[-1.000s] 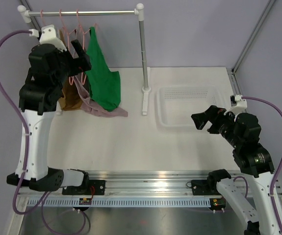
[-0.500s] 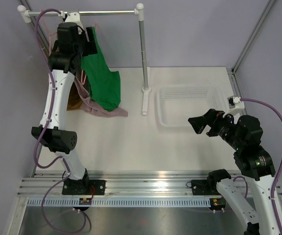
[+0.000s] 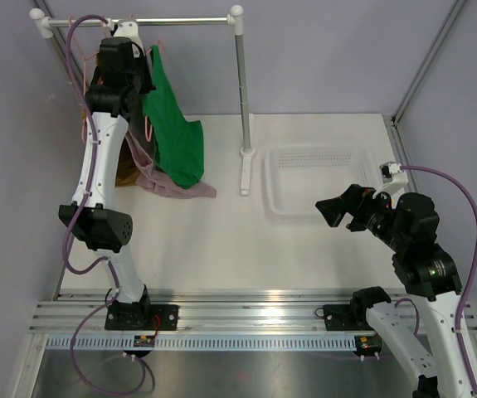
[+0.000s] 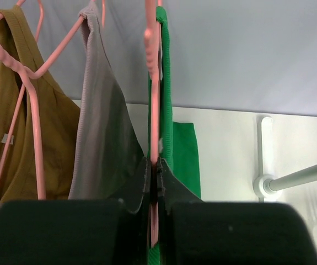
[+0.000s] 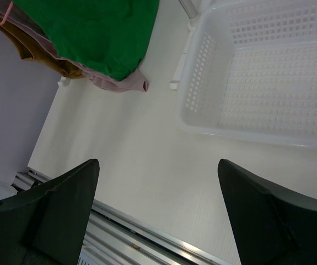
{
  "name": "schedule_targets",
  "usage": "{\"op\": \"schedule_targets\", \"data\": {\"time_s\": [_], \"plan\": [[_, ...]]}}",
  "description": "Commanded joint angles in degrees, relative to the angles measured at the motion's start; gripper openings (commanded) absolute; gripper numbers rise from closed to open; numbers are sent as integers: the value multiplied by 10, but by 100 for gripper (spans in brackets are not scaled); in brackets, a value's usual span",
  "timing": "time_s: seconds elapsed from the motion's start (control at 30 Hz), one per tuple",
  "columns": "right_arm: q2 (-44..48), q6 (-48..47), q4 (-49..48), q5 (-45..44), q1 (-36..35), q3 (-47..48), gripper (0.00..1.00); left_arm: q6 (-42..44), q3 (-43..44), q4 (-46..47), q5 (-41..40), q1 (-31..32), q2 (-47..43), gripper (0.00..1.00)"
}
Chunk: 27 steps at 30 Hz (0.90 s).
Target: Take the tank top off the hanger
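Note:
A green tank top (image 3: 176, 133) hangs from a pink hanger (image 4: 154, 110) on the rail (image 3: 180, 21) at the back left. Its hem rests on the table. In the left wrist view the green tank top (image 4: 183, 149) shows just right of the hanger's wire. My left gripper (image 3: 143, 70) is raised to the rail. Seen in the left wrist view, the left gripper (image 4: 156, 165) is shut on the pink hanger's wire, beside the green strap. My right gripper (image 3: 331, 211) hovers open and empty over the table; in its own view the right gripper (image 5: 158, 163) has nothing between the fingers.
A brown top (image 4: 4, 138) and a mauve top (image 4: 100, 138) hang on other pink hangers left of the green one. The rack's upright post (image 3: 242, 91) stands mid-table. A white perforated basket (image 3: 321, 203) lies right of it, next to the right gripper.
My left arm stretched up to the rail and its jaws closed on the green top's pink hanger. The right gripper drifted slightly left and stayed open.

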State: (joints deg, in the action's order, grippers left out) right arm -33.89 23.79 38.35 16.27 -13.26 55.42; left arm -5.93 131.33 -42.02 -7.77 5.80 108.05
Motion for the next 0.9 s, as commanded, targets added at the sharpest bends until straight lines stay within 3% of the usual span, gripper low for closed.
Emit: {"op": "schedule_targets", "data": {"time_s": [0.0, 0.57, 0.87], "plan": [[-1, -12, -23, 14, -4, 2, 96, 3, 38, 29, 8, -1, 8, 0], [-2, -22, -14, 15, -5, 22, 96, -39, 83, 28, 71, 8, -61, 0], [-5, -27, -15, 14, -5, 27, 96, -40, 18, 29, 72, 48, -133, 0]]}}
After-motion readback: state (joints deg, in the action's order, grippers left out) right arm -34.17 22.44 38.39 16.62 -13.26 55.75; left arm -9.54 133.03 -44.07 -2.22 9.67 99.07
